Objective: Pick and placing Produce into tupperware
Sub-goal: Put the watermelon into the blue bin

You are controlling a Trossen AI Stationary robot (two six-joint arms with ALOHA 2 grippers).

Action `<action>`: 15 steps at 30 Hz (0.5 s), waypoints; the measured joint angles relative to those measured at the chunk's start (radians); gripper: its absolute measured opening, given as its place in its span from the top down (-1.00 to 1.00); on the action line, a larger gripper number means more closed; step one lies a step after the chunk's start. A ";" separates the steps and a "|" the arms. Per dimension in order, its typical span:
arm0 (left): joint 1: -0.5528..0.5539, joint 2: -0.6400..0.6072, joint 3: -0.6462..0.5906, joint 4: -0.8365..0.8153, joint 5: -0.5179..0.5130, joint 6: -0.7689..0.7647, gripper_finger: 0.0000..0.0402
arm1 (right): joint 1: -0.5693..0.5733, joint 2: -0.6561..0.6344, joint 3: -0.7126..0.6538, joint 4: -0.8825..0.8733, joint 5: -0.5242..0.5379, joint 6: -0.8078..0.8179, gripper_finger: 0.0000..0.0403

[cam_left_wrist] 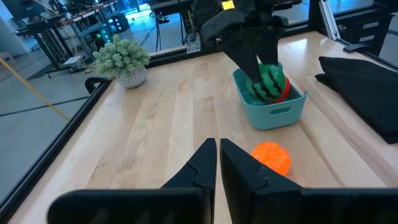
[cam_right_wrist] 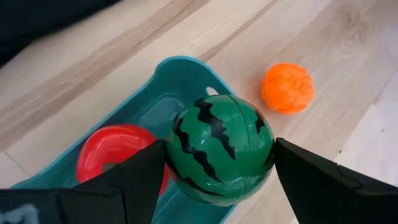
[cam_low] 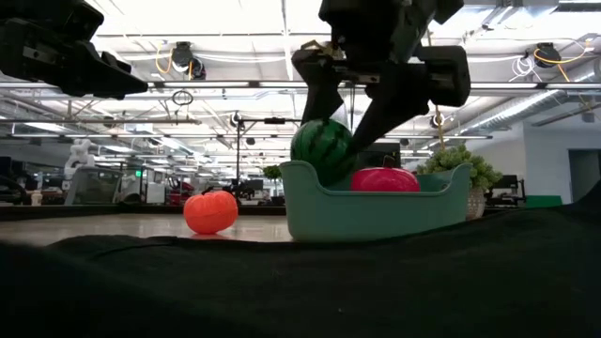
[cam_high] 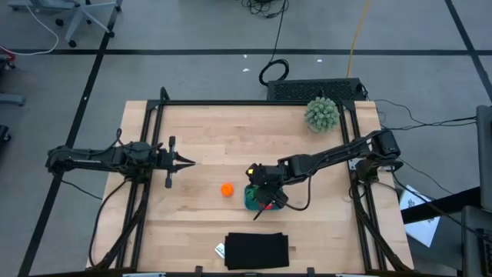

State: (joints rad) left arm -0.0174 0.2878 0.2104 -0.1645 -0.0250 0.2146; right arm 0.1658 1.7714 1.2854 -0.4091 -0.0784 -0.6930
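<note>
My right gripper (cam_right_wrist: 217, 171) is shut on the striped dark-green watermelon (cam_right_wrist: 217, 149), over the teal tupperware (cam_right_wrist: 180, 74) near the table's middle. The red tomato piece (cam_right_wrist: 115, 155) lies inside the tupperware (cam_low: 376, 211), on its floor. The orange ball (cam_high: 227, 189) rests on the bare wood just left of the tupperware (cam_high: 249, 203). My left gripper (cam_high: 188, 162) waits shut above the table's left part, pointing toward the orange ball (cam_left_wrist: 272, 155). My right gripper pinches the watermelon between its two fingers (cam_right_wrist: 140, 174), one on each side of the ball at its widest part (cam_right_wrist: 264, 155). The fingers come from above, slanting down. The watermelon (cam_low: 322, 150) sits partly below the tupperware's rim, beside the tomato (cam_low: 385, 178); whether it touches the floor is hidden by the wall.
A pale-green potted plant (cam_high: 321, 113) stands near the table's far right corner. A black flat rectangle (cam_high: 257, 251) lies at the near edge and fills the low view's foreground. Bare wood stretches between my two arms and toward the far edge.
</note>
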 joint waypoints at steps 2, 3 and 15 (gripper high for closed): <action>0.000 0.000 0.000 0.000 0.000 0.000 0.87 | 0.000 0.000 0.000 -0.003 0.000 -0.005 -0.37; 0.000 0.000 0.000 0.000 0.000 0.000 0.87 | 0.000 0.000 0.000 -0.005 0.000 -0.009 -0.37; 0.000 0.000 0.000 0.000 0.000 -0.001 0.87 | 0.000 0.000 0.000 -0.023 0.005 -0.056 -0.37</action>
State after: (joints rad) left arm -0.0174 0.2874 0.2104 -0.1645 -0.0250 0.2134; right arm 0.1658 1.7718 1.2854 -0.4323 -0.0734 -0.7494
